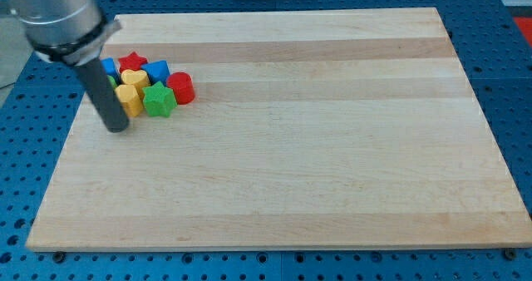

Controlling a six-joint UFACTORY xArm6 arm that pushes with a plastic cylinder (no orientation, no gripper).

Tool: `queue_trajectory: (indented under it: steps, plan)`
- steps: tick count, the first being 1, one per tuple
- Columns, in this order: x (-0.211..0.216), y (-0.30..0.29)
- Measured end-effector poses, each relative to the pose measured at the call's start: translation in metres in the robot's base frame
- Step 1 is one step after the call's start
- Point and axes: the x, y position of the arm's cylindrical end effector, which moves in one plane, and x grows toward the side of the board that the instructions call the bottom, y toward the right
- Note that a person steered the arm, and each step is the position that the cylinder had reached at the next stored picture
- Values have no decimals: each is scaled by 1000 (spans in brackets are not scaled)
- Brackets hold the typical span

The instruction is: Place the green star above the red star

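Note:
The green star (159, 101) lies at the lower right of a tight cluster of blocks near the board's upper left. The red star (131, 62) lies at the cluster's top, above and left of the green star. My tip (118, 128) rests on the board just below and left of the cluster, close to a yellow block (130, 103) and left of the green star. The rod hides part of the cluster's left side.
The cluster also holds a yellow heart (133, 81), a blue block (157, 71), another blue block (108, 66), a red round block (180, 88) and a green block partly hidden by the rod. The wooden board (316, 148) lies on a blue perforated table.

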Motion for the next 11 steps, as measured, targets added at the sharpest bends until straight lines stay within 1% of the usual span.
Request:
queue_trajectory:
  steps: [1, 2, 4, 5, 6, 7, 8, 9, 11]
  plan:
    - [-10, -12]
    - [-19, 6]
    - [-31, 92]
    - [-52, 122]
    - [-82, 138]
    - [-101, 137]
    - [-102, 137]
    - [-112, 124]
    - [-161, 87]
